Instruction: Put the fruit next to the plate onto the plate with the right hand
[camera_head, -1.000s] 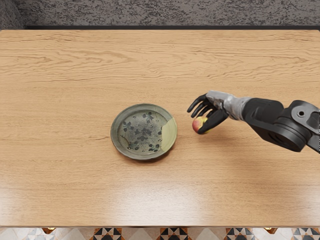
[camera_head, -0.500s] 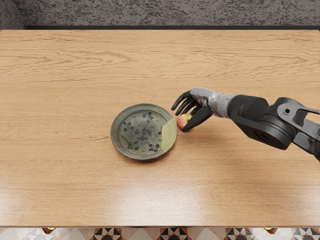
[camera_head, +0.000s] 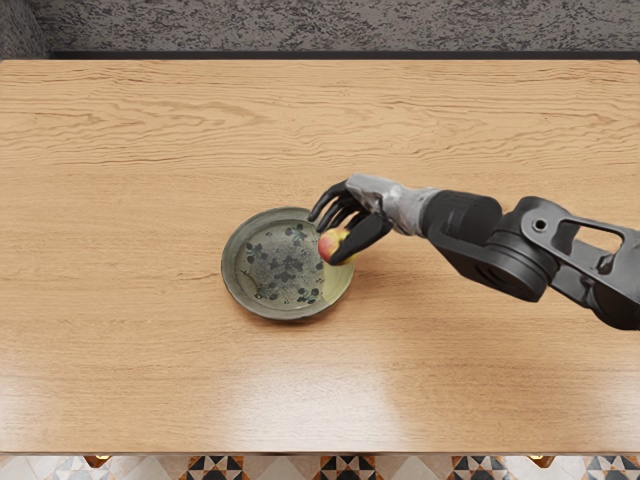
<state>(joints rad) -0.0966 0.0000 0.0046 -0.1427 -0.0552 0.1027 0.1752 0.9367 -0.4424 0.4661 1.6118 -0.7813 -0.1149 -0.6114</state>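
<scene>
On the table, the right hand clasps the fruit above the plate

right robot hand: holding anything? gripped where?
Yes. The right robot hand grips the small red-yellow fruit from its right side, fingers above and thumb below, over the plate at its right rim.

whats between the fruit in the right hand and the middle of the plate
Nothing. In the head view that stretch is bare plate, showing only its flower pattern. The right hand holds the fruit over the plate's right part.
</scene>
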